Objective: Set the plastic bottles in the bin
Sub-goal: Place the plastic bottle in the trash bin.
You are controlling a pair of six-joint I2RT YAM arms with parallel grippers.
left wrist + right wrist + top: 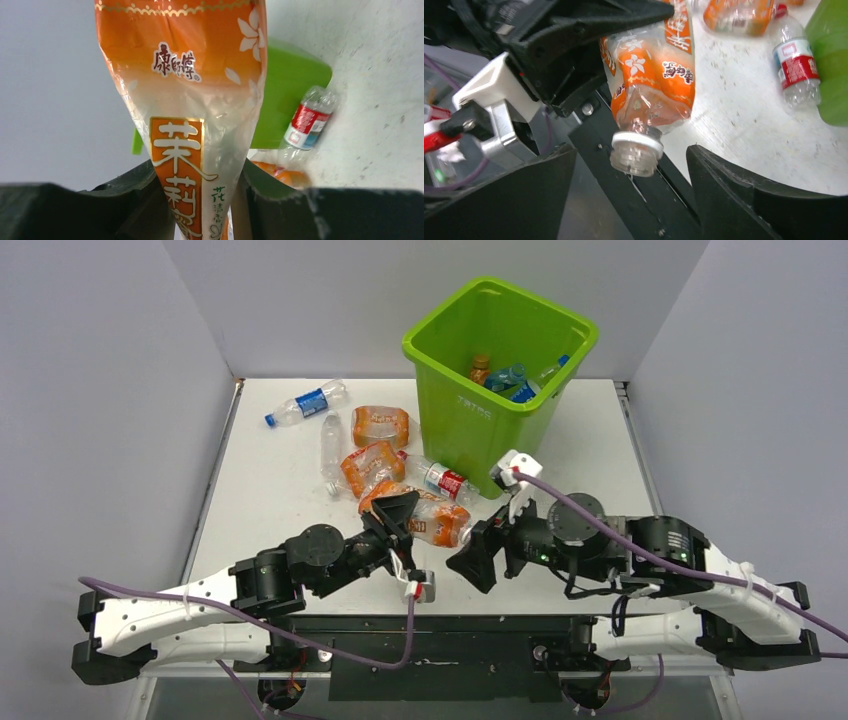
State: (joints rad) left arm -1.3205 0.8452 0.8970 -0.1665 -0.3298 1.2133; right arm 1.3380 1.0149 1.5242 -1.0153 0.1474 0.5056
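A crushed orange-labelled plastic bottle [432, 524] hangs above the table's near edge, and my left gripper [396, 512] is shut on its flattened body [185, 100]. Its uncapped neck [636, 150] points between the jaws of my right gripper [633, 152], which stands open with a gap on either side. The lime-green bin [470, 425] stands at the back right, with several bottles [505, 375] inside. Loose on the table lie a red-labelled bottle [440, 480], two orange ones [380, 424] [372, 466], a clear one [331, 452] and a blue-labelled one [305, 403].
The two grippers face each other closely at the table's front middle, with my right gripper [478, 555] just right of the held bottle. Grey walls enclose the table on the left, back and right. Purple cables run along both arms.
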